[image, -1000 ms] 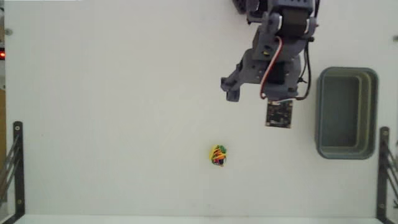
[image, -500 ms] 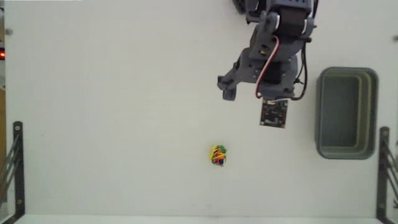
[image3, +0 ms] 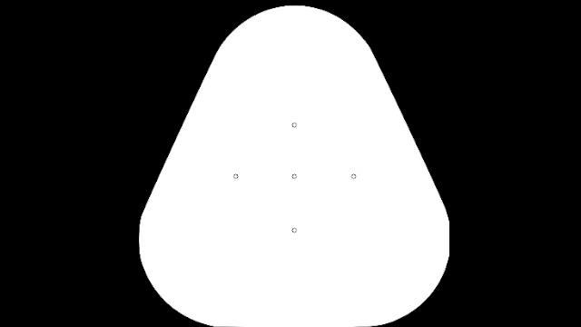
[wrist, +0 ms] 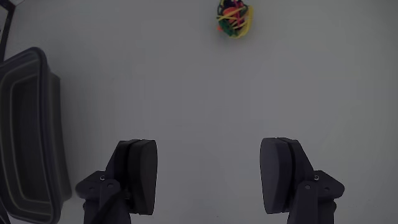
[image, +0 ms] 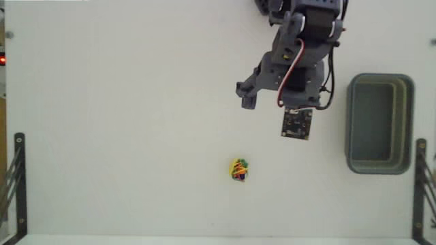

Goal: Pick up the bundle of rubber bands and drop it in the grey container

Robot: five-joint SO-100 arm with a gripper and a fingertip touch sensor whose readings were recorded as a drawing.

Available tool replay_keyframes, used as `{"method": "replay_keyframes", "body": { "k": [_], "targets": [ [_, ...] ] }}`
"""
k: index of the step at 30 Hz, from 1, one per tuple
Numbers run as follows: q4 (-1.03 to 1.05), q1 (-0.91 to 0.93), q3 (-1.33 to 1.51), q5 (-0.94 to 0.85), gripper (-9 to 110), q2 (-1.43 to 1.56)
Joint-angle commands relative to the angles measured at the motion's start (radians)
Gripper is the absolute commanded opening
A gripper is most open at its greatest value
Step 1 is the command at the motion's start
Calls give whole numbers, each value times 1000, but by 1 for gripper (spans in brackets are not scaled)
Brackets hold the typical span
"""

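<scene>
Wrist view: bundle of rubber bands, small tangled yellow-red-green clump.

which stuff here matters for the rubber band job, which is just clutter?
Job:
- bundle of rubber bands, lying loose on the table
- grey container, nothing visible inside
- pincer, open and holding nothing

Clutter:
- black metal brackets at the table edges

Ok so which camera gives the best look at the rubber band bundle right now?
The wrist view: the bundle of rubber bands appears larger there, with separate yellow, red and green loops visible, though it sits near the top edge, ahead of the open pincer. The fixed view shows the bundle whole but tiny, alone on the white table.
</scene>
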Motion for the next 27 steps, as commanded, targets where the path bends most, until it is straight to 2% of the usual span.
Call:
{"method": "replay_keyframes", "body": {
  "k": [1,20,27],
  "targets": [
    [2,19,5,3,110,34],
    [1,19,5,3,110,32],
    [-80,19,-9,3,110,-63]
  ]
}}
